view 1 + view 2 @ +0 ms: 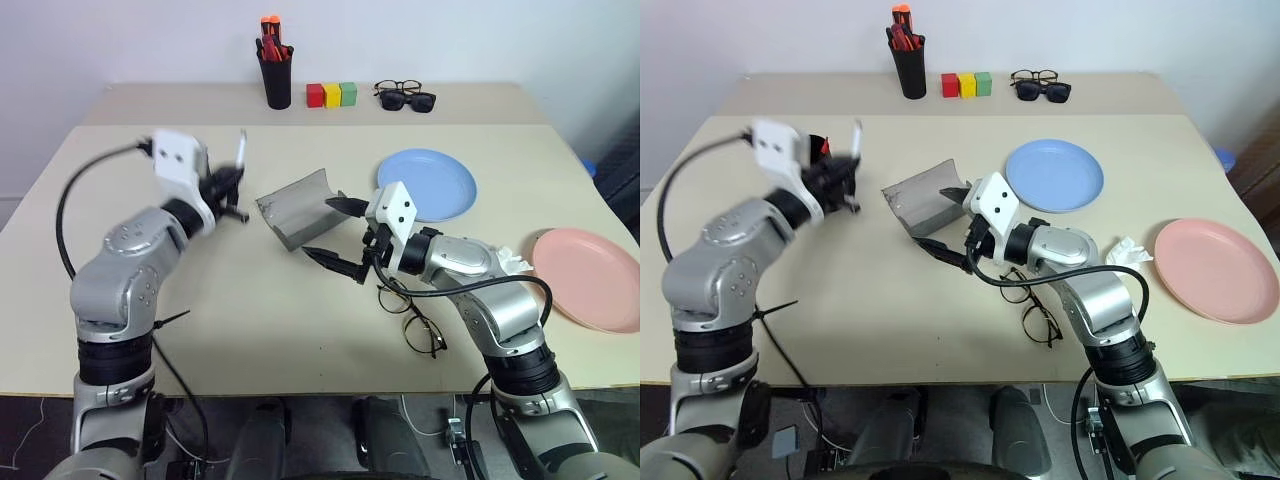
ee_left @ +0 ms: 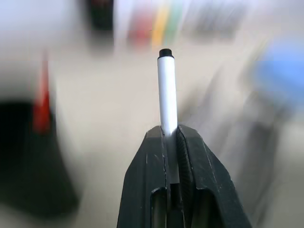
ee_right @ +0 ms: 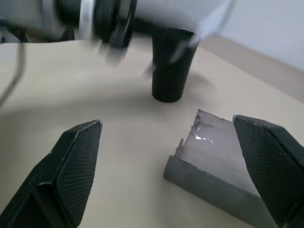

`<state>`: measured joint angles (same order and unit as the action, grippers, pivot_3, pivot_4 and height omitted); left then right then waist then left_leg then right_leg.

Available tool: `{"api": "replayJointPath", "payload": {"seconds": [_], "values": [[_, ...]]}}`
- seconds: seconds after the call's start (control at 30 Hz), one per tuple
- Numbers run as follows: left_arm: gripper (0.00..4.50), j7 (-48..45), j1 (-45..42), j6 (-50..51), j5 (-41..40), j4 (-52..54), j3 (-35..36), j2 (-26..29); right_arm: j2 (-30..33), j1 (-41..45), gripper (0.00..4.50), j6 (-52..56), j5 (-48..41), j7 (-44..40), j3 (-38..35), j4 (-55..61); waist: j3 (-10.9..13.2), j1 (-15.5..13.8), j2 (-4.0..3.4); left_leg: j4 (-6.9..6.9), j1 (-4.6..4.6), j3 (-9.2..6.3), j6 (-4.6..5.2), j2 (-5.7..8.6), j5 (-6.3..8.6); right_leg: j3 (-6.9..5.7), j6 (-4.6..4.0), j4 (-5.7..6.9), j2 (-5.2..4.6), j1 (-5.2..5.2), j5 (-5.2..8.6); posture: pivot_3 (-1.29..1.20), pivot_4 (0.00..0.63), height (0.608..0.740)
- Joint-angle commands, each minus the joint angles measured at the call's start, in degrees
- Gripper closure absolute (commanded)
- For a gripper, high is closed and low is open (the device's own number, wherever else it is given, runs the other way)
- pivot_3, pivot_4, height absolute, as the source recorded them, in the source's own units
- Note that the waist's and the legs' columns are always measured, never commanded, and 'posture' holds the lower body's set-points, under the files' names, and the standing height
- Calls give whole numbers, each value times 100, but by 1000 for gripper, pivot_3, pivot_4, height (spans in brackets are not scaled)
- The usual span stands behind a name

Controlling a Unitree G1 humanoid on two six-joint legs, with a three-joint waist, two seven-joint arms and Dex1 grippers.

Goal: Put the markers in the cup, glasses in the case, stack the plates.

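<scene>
Beige table (image 1: 300, 320). Directly on top: open grey case (image 1: 295, 208) mid-table; wire-rimmed glasses (image 1: 412, 318) nearer the front edge; light blue plate (image 1: 430, 184) and pink plate (image 1: 590, 278) to the right, well apart; crumpled white tissue (image 1: 1127, 250) between them; black cup (image 3: 172, 66) left.

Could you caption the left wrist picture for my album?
Two black fingers of the left gripper pinch a slim white marker with a black end.
</scene>
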<state>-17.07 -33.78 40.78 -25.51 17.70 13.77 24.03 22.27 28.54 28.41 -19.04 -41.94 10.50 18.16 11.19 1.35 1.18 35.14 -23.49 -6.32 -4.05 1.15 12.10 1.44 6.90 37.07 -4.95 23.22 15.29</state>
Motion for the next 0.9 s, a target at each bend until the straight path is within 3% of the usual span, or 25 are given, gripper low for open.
{"api": "replayJointPath", "payload": {"seconds": [0.03,0.2,0.43,0.63,0.8,0.9], "values": [[4491,401,-469,-966,669,-742,143,169,-216,354,0,-125,-63,6,35,-1,-1,1,-1,0,2,0,0,0,0,0,0,2,2,0,0,0,150,740],[4491,1400,-821,-2592,1889,-2325,25,201,-759,712,0,-320,40,113,255,-336,-1,-12,-1,0,3,0,1,1,0,0,2,4,3,-1,-1,0,150,740],[4491,1254,-800,-3510,1935,-3334,-33,15,-957,640,0,-338,59,145,400,-305,0,-53,2,6,-6,-2,1,6,0,-4,3,3,-2,1,-1,0,150,740],[4491,1068,-780,-3725,1806,-3694,13,-60,-913,534,0,-258,47,166,428,-164,0,-10,2,5,-4,-4,1,5,0,-4,3,7,0,2,-1,0,150,740],[2445,1134,-821,-3817,1846,-3822,31,-67,-858,575,0,-257,59,190,370,-180,0,-12,2,4,-2,-5,1,3,0,-3,3,12,3,3,-1,0,150,740],[2445,1085,-841,-3888,1656,-3673,139,-115,-770,576,0,-242,60,185,315,-165,0,-22,2,5,-2,-5,1,3,0,-4,3,11,3,3,-1,0,150,740]]}}
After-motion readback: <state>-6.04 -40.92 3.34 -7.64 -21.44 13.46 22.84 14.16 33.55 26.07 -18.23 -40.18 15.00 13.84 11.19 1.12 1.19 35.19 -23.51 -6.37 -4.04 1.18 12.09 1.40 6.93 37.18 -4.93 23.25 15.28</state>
